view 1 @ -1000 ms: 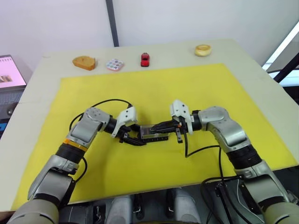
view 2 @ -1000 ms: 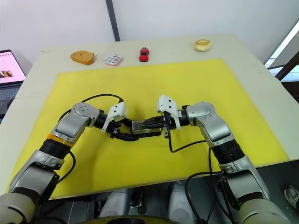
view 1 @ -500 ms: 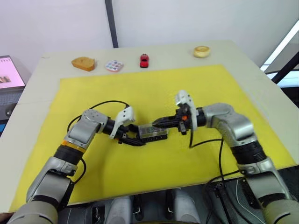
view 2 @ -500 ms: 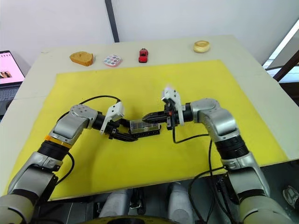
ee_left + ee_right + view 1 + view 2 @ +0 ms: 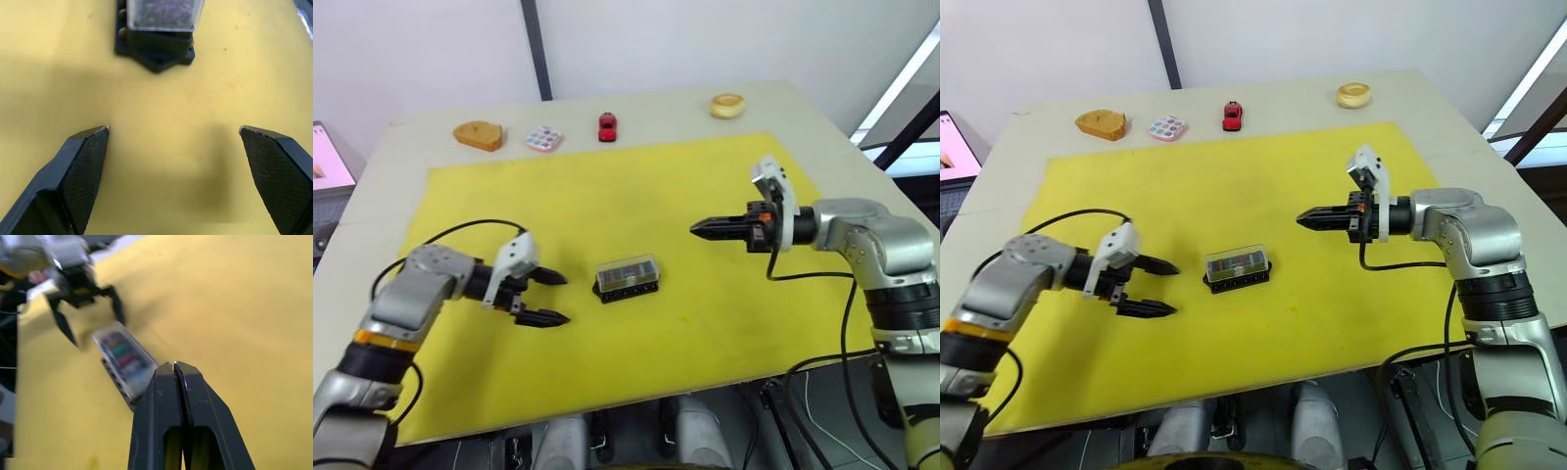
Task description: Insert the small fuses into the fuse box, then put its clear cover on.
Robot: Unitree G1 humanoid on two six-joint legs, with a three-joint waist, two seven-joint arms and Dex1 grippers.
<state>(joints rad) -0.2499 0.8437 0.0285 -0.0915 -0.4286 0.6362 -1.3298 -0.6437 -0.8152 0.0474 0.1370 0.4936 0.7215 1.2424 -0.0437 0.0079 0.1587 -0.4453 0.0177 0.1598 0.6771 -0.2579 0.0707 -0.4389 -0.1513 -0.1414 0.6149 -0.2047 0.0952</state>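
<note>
Bare mat [image 5: 636,206] around fuse box [image 5: 626,277]

Left claw [image 5: 546,298] drawn back from fuse box [image 5: 626,278], right claw [image 5: 697,228] withdrawn, pressed together

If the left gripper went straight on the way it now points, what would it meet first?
Probably the fuse box with the clear cover on it. In the left wrist view it lies dead ahead of the open left gripper, with bare yellow mat between.
</note>
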